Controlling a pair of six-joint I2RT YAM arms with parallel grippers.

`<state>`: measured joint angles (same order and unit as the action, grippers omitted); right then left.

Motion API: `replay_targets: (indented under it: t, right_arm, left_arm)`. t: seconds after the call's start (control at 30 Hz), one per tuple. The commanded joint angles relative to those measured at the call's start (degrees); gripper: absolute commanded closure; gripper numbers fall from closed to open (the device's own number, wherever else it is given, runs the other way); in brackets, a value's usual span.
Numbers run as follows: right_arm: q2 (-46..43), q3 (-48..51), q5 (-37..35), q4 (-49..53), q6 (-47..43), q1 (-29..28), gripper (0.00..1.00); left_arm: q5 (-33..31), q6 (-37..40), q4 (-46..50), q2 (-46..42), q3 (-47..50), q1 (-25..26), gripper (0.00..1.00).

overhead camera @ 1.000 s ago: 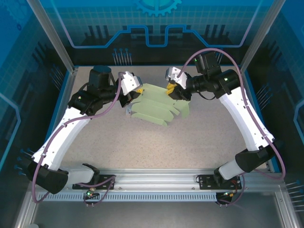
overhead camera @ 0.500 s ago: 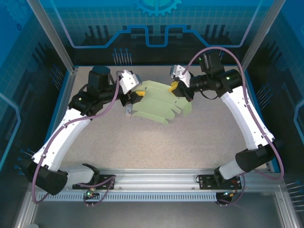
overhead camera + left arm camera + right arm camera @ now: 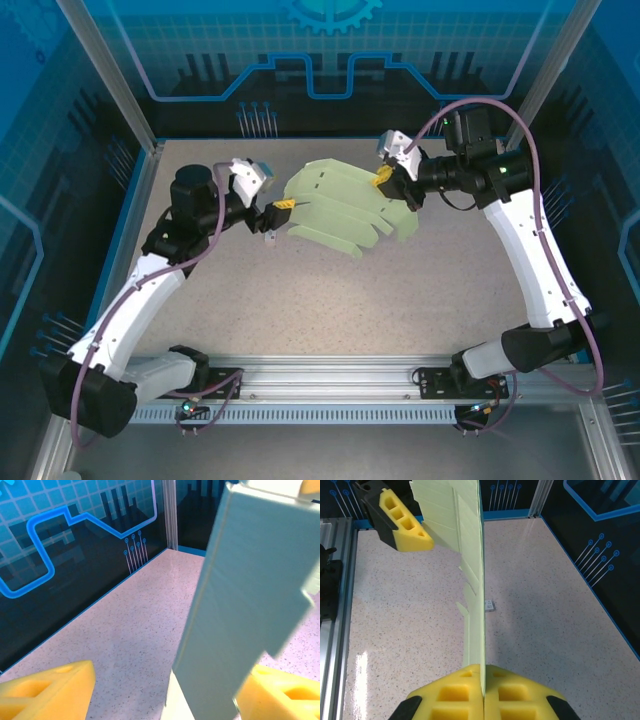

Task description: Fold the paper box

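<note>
Right hand (image 3: 383, 181) clamped on far-right edge of box (image 3: 345, 208), pads pinching card. Left hand (image 3: 280, 206) spread wide, fingers (image 3: 47, 692) straddling left edge, card between them, not pinched. Box is an unfolded sheet, raised over surface (image 3: 300, 295) at far middle, spanning both hands, tabs pointing to near side. Step, as I read it: releasing second grip before first fold. Next move calls for left hand drawing back from edge, then bending along crease without tearing thin card.

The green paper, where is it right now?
Top view: the paper box is over the far middle of the table, pinched by the right gripper on its right, the left gripper at its left edge.
</note>
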<state>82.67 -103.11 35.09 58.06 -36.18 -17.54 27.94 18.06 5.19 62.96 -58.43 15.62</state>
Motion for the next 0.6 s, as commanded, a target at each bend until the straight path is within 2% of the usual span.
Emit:
replay_targets:
  t: [0.0, 0.17, 0.33, 0.43, 0.57]
  right_arm:
    - [0.04, -0.95, 0.86, 1.25, 0.51, 0.95, 1.00]
    - [1.05, -1.69, -1.55, 1.65, 1.22, 0.76, 1.00]
    - [1.30, -1.92, -3.36, 1.12, 3.46, 0.09, 1.00]
    - [1.26, -2.89, -2.62, 1.46, 5.48, 0.16, 1.00]
    - [2.41, -5.97, -1.66, 3.19, 9.36, 0.44, 1.00]
  left_arm:
    - [0.47, -6.00, -5.40, -2.96, 2.30, -0.35, 0.26]
    - [-9.23, -11.87, -9.46, -7.24, 7.41, -0.84, 0.27]
    - [-19.39, -19.44, -7.58, -8.42, 9.24, -0.85, 0.29]
    - [-18.75, -21.52, -11.72, -10.13, 15.12, -0.85, 0.28]
    - [-9.86, -19.42, -23.03, -10.13, 23.47, -0.79, 0.27]
